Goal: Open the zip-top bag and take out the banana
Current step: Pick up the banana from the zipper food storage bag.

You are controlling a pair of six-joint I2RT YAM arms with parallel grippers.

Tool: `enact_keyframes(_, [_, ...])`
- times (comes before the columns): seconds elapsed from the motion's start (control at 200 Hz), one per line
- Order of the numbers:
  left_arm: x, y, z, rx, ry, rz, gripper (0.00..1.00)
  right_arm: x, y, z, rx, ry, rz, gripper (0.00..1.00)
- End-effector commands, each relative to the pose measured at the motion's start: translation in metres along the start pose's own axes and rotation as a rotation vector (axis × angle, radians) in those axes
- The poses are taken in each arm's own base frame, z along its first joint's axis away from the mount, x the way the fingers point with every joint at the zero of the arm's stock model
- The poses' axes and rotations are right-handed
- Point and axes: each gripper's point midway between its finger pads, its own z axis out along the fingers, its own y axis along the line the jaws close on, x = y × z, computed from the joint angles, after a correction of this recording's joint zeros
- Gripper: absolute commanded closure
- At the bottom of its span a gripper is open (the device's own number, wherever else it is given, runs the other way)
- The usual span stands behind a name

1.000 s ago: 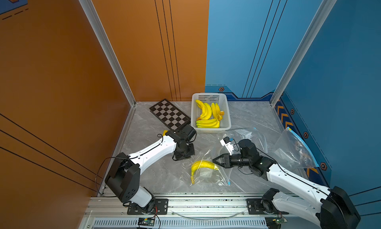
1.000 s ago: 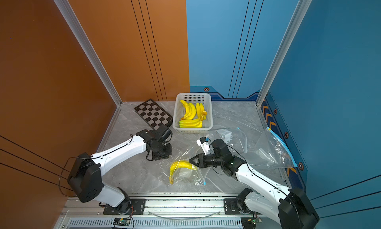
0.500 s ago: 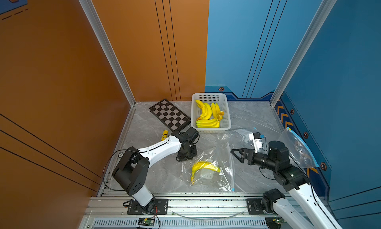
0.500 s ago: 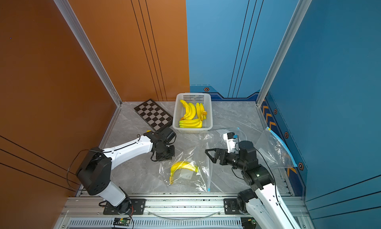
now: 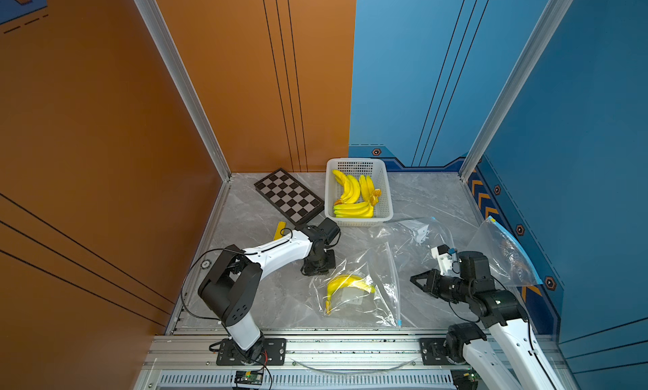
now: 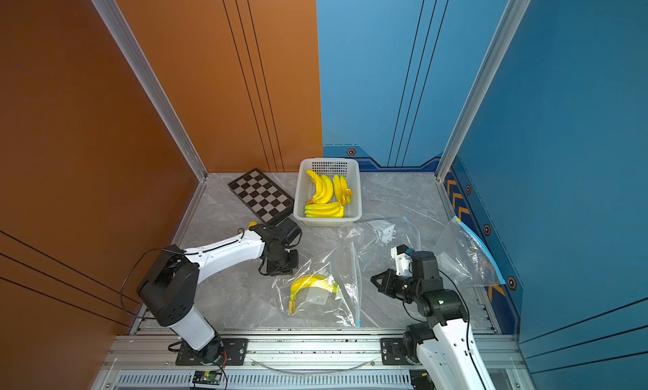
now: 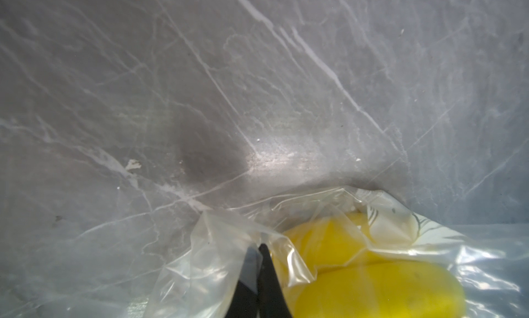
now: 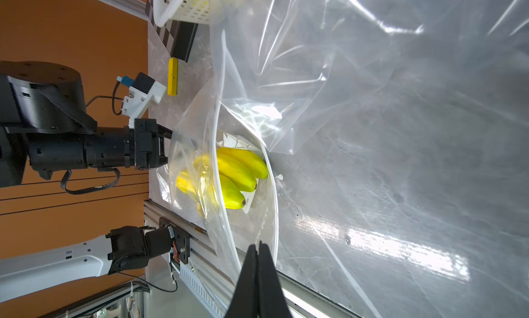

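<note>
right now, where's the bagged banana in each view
Top view: banana, low centre.
Top view: banana, low centre.
Left wrist: banana beside the left pincer.
Right wrist: banana inside the bag mouth.
Shared landmark: white basket, absent from left wrist view.

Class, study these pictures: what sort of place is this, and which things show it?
Probably a robot test cell: left arm and right arm bolted to an aluminium rail, coloured panel walls boxing in the tabletop, and a checkerboard beside the basket.
</note>
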Motion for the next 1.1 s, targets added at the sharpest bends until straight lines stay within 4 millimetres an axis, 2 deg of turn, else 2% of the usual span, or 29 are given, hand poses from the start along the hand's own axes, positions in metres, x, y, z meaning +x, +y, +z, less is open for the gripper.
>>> enact_keyframes(0.0, [0.003,-0.003,0.0,0.011,0.011,0.024,1.0,0.008,0.007,0.01,-0.035,0.064,-0.033,1.0])
enact_keyframes(0.15, [0.004,-0.003,0.002,0.008,0.016,0.025,1.0,0.012,0.014,0.027,-0.06,0.094,-0.053,1.0])
enact_keyframes(0.3, [0.004,-0.003,0.003,0.008,0.017,0.025,1.0,0.015,0.009,0.044,-0.049,0.13,-0.053,1.0])
enact_keyframes(0.506, [0.005,-0.002,0.008,0.01,0.028,0.017,1.0,0.018,0.02,0.069,-0.099,0.171,-0.06,0.99])
enact_keyframes(0.546, [0.006,-0.002,0.009,0.013,0.03,0.014,1.0,0.021,0.024,0.073,-0.113,0.193,-0.056,0.94])
enact_keyframes(0.651, [0.008,-0.001,0.013,0.016,0.033,0.003,1.0,0.033,0.032,0.083,-0.142,0.252,-0.033,0.71])
enact_keyframes(0.736, [0.009,-0.001,0.014,0.022,0.033,-0.005,1.0,0.041,0.031,0.088,-0.134,0.286,-0.019,0.51])
enact_keyframes(0.796, [0.011,0.0,0.015,0.022,0.033,-0.012,1.0,0.043,0.03,0.091,-0.123,0.297,-0.012,0.42])
enact_keyframes(0.896, [0.01,-0.003,0.015,0.041,0.027,-0.017,1.0,0.047,0.035,0.092,-0.137,0.308,-0.073,0.37])
enact_keyframes(0.961, [0.009,-0.004,0.016,0.046,0.026,-0.018,1.0,0.049,0.041,0.089,-0.126,0.304,-0.202,0.33])
enact_keyframes(1.026, [0.008,-0.004,0.017,0.049,0.028,-0.017,1.0,0.052,0.052,0.087,-0.157,0.294,-0.338,0.33])
enact_keyframes(1.096, [0.008,-0.003,0.019,0.049,0.034,-0.015,1.0,0.054,0.056,0.087,-0.152,0.27,-0.487,0.33])
